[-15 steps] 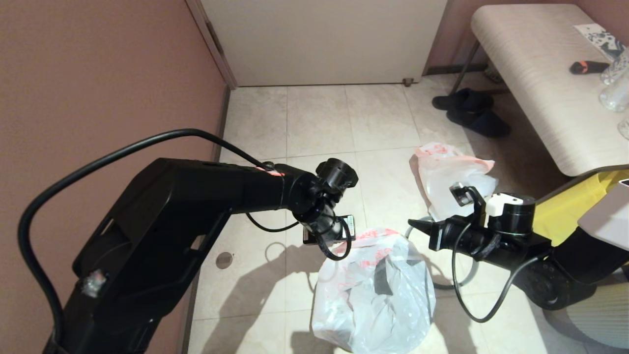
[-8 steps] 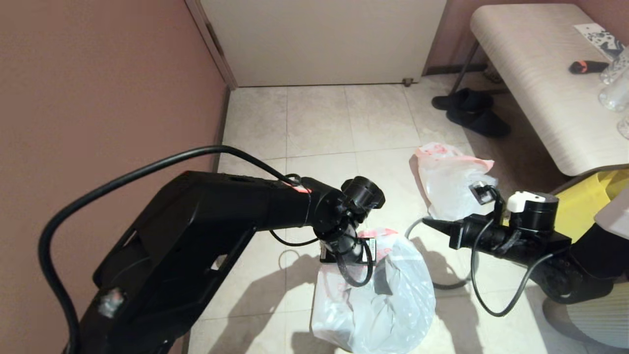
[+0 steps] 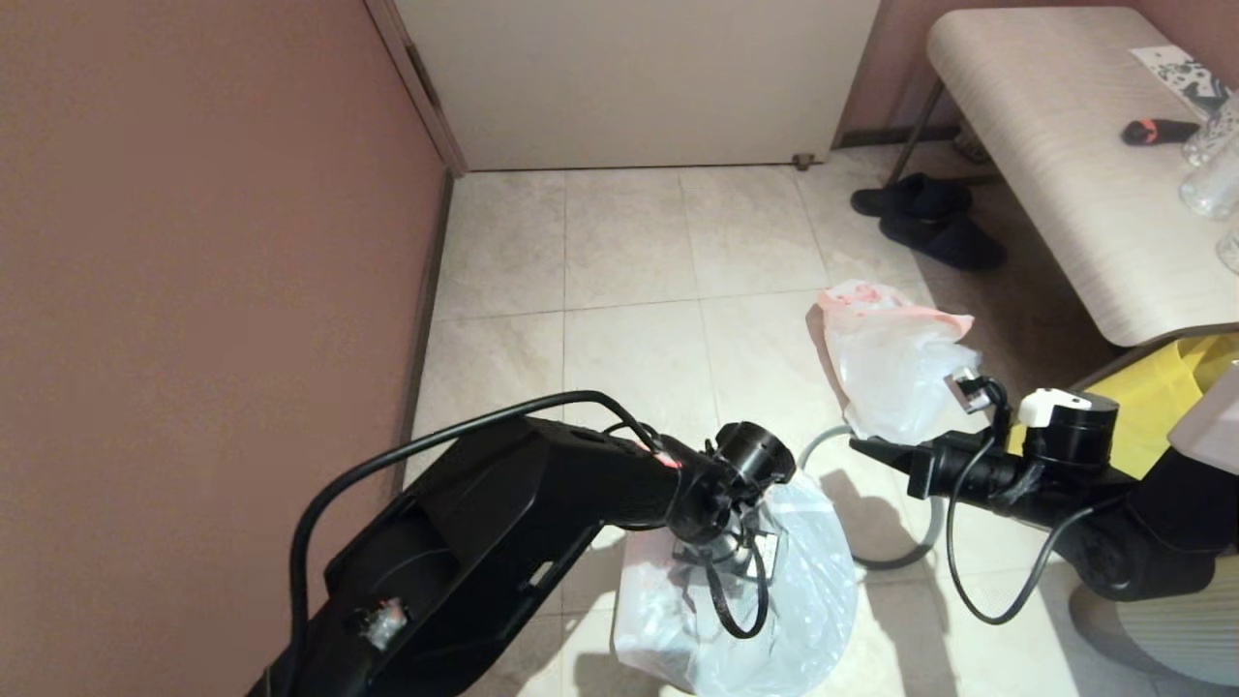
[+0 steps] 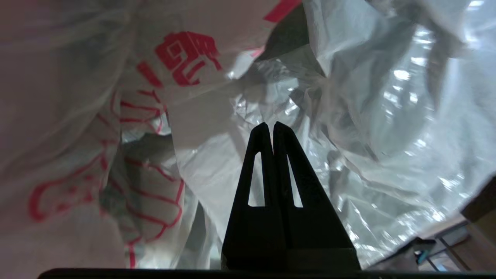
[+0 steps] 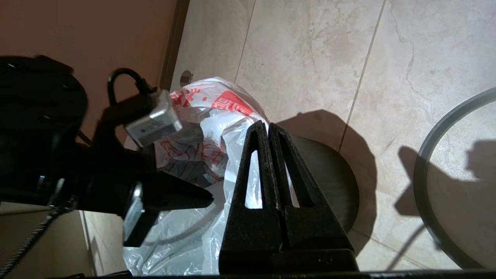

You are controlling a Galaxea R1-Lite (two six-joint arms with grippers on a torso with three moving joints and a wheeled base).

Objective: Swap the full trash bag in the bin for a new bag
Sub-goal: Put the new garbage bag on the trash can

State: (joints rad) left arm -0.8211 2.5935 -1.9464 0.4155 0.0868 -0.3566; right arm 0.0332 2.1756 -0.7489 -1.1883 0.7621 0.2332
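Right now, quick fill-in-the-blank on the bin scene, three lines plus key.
1. The left tool points into the new bag with its jaws ___.
2. The grey hoop is off the bin and lies on the ___.
3. The right tool is shut and holds ___.
Missing words: shut; floor; nothing.

The bin (image 5: 329, 182) stands on the floor (image 3: 629, 252) nearest the robot, a bag (image 3: 803, 590) draped in and over it. Beyond it, to the right, lies the grey hoop (image 3: 910, 557) — and past that a second bag (image 3: 886, 363), with slippers (image 3: 929, 227) farther back under the tabletop (image 3: 1074, 184).
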